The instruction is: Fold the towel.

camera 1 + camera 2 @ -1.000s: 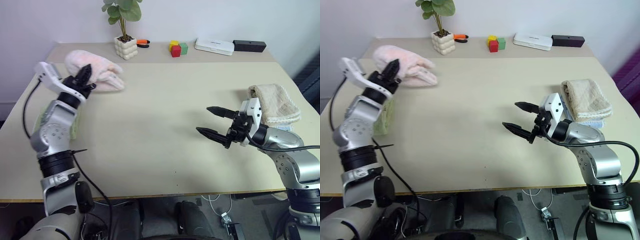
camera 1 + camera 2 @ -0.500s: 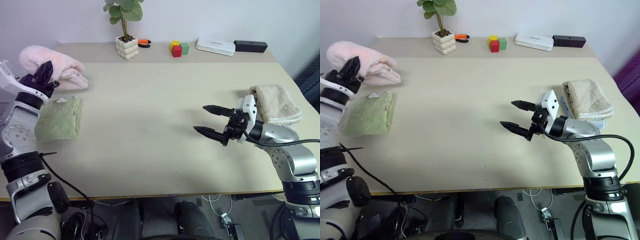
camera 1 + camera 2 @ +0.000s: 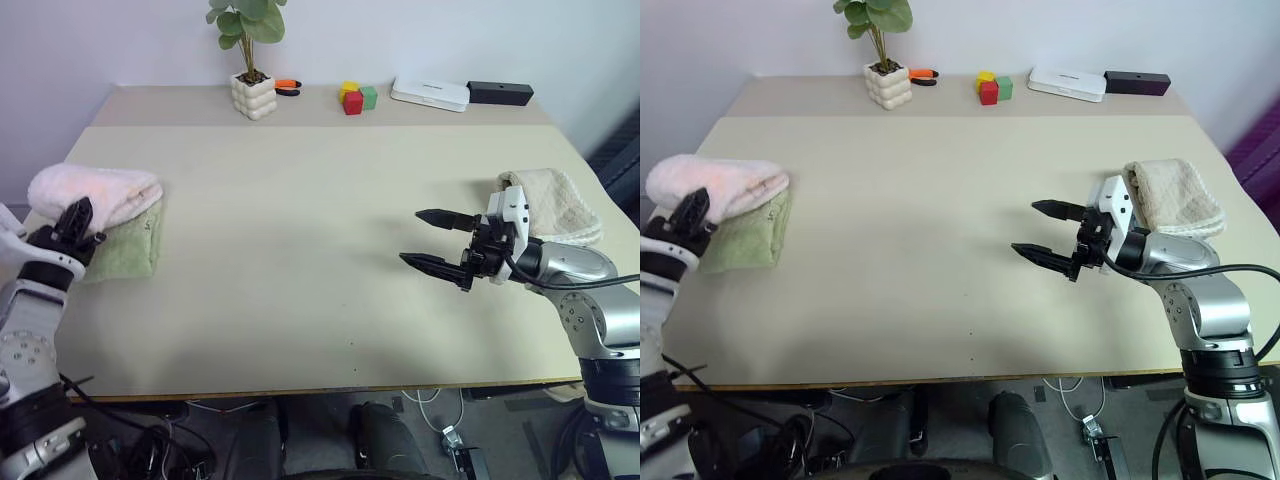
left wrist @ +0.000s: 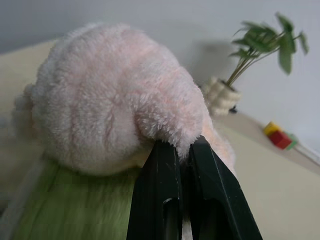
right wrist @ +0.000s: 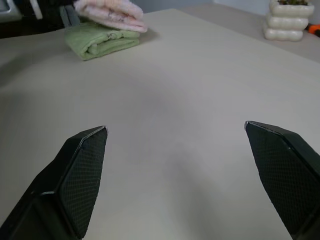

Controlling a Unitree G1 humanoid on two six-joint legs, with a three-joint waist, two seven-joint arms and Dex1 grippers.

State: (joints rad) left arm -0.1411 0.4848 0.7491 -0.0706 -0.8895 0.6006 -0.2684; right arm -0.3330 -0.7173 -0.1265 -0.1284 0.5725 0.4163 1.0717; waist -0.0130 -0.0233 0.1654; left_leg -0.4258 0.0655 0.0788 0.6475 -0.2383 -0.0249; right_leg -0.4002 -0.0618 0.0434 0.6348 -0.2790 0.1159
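The towel (image 3: 95,192), pale pink and fluffy, is a rolled-up bundle at the table's far left. It lies on top of a folded light green towel (image 3: 125,252). My left gripper (image 3: 72,222) is shut on the near edge of the towel; in the left wrist view its fingers (image 4: 159,175) pinch a fold of pink pile (image 4: 110,100) just above the green cloth (image 4: 75,205). My right gripper (image 3: 410,237) hovers open over the bare tabletop at the right, pointing left, with nothing between its fingers (image 5: 85,165).
A folded beige towel (image 3: 555,205) lies at the right edge behind my right gripper. Along the back stand a potted plant (image 3: 252,95), coloured blocks (image 3: 355,97), a white box (image 3: 429,92) and a black box (image 3: 499,92).
My left gripper has carried the pink towel from the back left toward the near left edge and down onto the green towel. The right gripper has stayed put, open.
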